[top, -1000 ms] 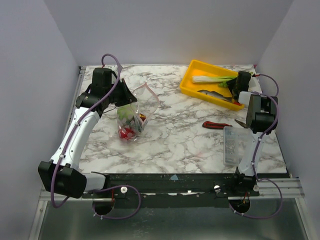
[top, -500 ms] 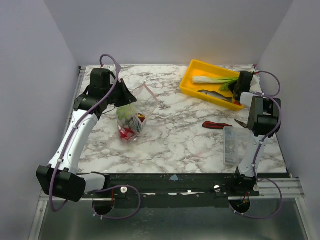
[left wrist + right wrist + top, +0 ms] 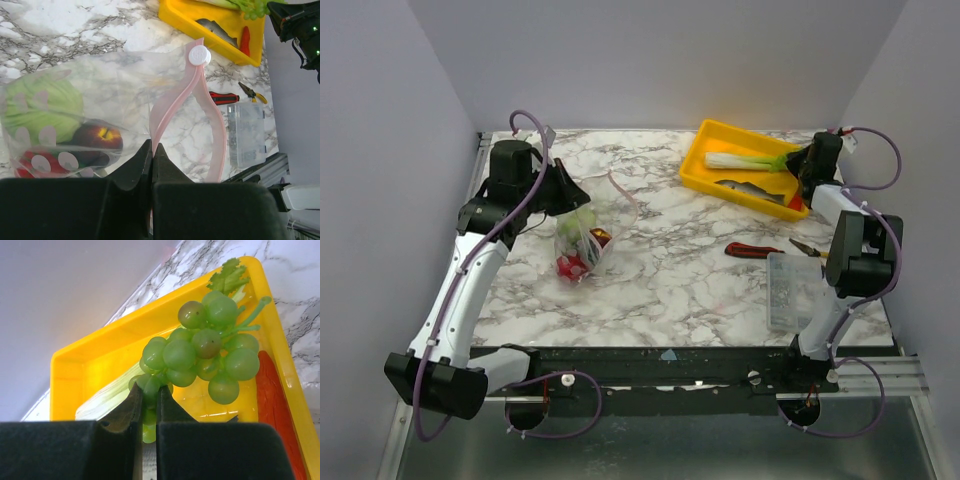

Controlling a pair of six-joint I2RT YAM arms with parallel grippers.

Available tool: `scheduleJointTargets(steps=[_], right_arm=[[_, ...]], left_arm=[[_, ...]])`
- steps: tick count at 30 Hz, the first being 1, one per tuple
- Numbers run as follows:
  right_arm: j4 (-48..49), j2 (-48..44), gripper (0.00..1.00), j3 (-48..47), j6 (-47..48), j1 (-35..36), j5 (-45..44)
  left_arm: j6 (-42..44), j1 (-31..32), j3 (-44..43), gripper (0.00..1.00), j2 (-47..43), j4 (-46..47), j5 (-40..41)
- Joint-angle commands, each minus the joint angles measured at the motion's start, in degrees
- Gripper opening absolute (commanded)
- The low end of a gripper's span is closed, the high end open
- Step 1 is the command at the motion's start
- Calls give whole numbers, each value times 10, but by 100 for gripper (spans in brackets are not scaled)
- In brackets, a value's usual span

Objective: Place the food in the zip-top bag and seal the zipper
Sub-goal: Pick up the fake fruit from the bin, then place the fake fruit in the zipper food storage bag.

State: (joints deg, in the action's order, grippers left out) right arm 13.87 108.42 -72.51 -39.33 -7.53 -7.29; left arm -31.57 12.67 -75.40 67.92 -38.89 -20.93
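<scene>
Right hand shifted, pinching grapes over tray; bag holds food.

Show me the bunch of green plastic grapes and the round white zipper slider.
Bunch of green plastic grapes (image 3: pixel 179 355): right wrist view, on a middle grape.
Round white zipper slider (image 3: pixel 199 55): left wrist view, on its face.

The grey-veined white marble desk is brightly, evenly lit from above; only short, soft shadows are cast. Sheen is seen on the floppy clear plastic bag, highlights on the glossy green grape bunch. The black left tool and black right tool are rendered dark, underlit.
</scene>
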Motion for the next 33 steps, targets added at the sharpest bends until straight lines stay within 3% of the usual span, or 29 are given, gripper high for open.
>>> scheduleJointTargets(steps=[1,17,25,33], right_arm=[[-20,-42,0,11,16,-3,16],[-56,-144,0,23,14,17,93],[-30,-208,0,21,64,146,170],[54,-252,0,25,40,285,353]], left_arm=[[-5,-8,4,0,-30,14,20],[-15,-19,36,0,-43,25,30],[-16,-24,54,0,-46,22,32],[-25,-26,53,0,-44,35,5]])
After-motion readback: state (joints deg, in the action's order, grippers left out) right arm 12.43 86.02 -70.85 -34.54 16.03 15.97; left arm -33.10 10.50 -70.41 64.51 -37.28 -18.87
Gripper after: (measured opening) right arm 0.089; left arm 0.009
